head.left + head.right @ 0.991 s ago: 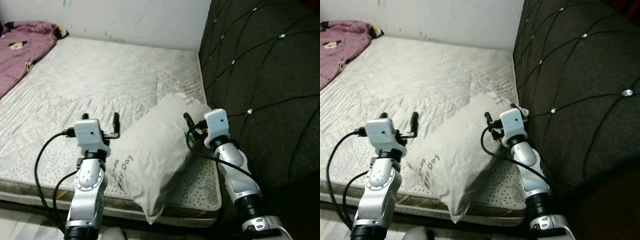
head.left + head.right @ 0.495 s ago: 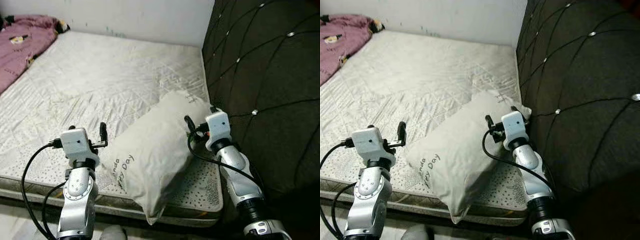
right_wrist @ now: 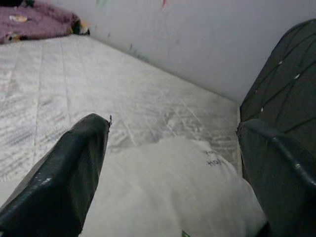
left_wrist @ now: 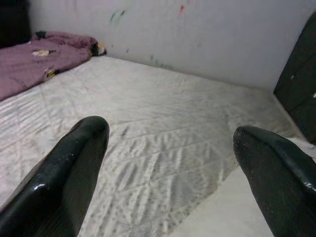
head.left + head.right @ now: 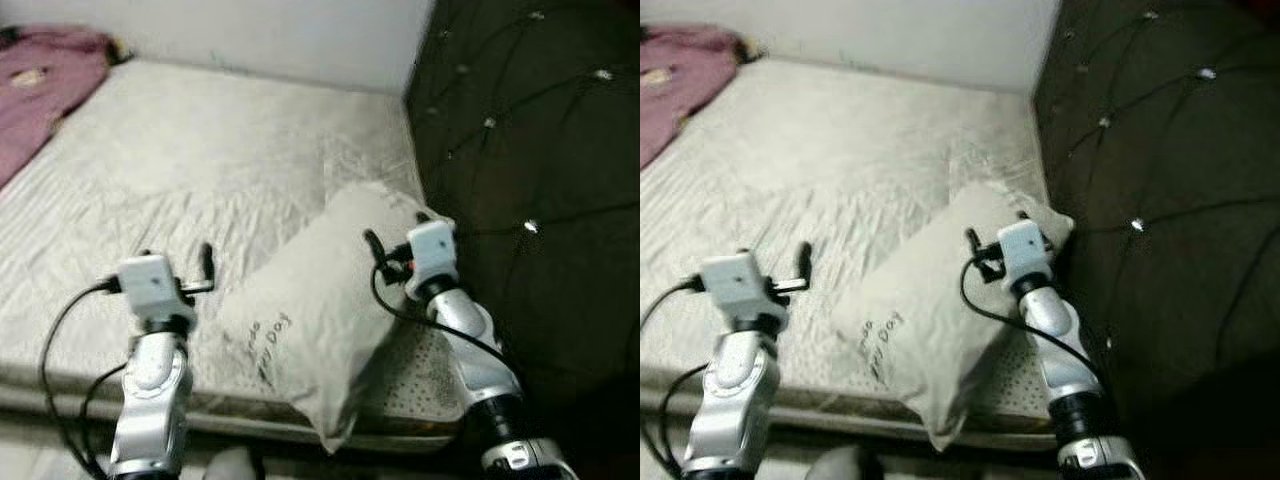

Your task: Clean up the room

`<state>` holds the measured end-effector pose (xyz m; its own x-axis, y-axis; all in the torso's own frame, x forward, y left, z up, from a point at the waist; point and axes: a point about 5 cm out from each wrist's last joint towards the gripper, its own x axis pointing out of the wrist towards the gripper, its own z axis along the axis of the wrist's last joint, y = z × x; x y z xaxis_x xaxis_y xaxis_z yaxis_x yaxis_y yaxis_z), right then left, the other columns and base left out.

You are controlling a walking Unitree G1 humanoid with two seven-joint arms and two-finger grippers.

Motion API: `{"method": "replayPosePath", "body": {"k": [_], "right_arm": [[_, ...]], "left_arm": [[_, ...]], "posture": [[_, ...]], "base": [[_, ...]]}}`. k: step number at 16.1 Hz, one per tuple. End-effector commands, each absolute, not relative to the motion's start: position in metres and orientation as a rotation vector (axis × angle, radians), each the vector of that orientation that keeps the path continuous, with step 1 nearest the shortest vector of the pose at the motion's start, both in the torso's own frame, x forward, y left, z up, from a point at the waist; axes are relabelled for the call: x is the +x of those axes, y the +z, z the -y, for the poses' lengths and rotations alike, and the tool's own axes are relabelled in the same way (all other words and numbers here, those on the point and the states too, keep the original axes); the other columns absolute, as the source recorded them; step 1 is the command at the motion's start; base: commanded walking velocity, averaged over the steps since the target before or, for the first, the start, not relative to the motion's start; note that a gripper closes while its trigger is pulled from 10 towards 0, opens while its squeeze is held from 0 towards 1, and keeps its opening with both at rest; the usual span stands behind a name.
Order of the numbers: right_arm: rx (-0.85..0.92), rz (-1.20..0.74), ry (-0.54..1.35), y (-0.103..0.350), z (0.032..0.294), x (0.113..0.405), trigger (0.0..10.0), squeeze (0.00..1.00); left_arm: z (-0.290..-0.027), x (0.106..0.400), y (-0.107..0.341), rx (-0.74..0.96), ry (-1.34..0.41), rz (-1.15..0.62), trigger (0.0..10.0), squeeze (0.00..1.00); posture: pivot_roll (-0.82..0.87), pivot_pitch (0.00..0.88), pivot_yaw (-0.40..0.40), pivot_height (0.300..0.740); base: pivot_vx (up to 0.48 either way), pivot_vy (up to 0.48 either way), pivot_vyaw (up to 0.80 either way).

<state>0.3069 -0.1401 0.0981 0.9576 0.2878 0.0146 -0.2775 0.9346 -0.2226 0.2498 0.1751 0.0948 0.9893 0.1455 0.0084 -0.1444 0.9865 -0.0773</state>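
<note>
The view has shifted and blurred (camera motion); the pillow [image 5: 320, 320] stays at the mattress [image 5: 180, 160] corner, its print only partly readable. Left gripper [image 4: 168, 163] and right gripper [image 3: 173, 168] remain wide apart, empty.

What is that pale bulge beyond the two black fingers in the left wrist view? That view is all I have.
Observer: It is a white rectangular fabric pillow with dark lettering. It lies at the near edge of the quilted white mattress.
Operator: Where is the other arm?
Observer: The right gripper is open over the pillow's end nearest the black tufted headboard. I cannot tell whether it touches the pillow.
Operator: Is the pillow fully on the bed?
Observer: No, its near corner hangs past the mattress edge, towards the robot.
</note>
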Motion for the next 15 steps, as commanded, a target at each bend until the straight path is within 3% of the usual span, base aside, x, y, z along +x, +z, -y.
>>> {"method": "replayPosePath", "body": {"k": [1,8,10,15], "right_arm": [[-0.228,0.046,0.273,0.1,0.147,0.307,10.0,0.0],[-0.186,0.048,0.256,0.105,0.146,0.307,10.0,0.0],[-0.078,0.009,0.165,0.108,0.149,0.305,10.0,0.0],[-0.069,-0.001,0.043,0.102,0.163,0.296,10.0,0.0]], "left_arm": [[-0.167,0.251,0.097,-0.102,0.124,0.018,10.0,0.0],[-0.175,0.246,0.099,-0.075,0.201,0.025,10.0,0.0],[-0.185,0.237,0.1,-0.109,0.217,0.061,10.0,0.0],[-0.204,0.219,0.104,-0.006,0.337,0.08,10.0,0.0]], "posture": [[0.01,0.0,-0.056,0.74],[0.02,0.0,-0.06,0.74],[0.02,0.0,-0.066,0.74],[0.03,0.0,-0.059,0.74]], "base": [[0.0,0.431,0.0],[0.0,0.062,0.0],[0.0,0.0,0.0],[0.0,0.0,0.0]]}}
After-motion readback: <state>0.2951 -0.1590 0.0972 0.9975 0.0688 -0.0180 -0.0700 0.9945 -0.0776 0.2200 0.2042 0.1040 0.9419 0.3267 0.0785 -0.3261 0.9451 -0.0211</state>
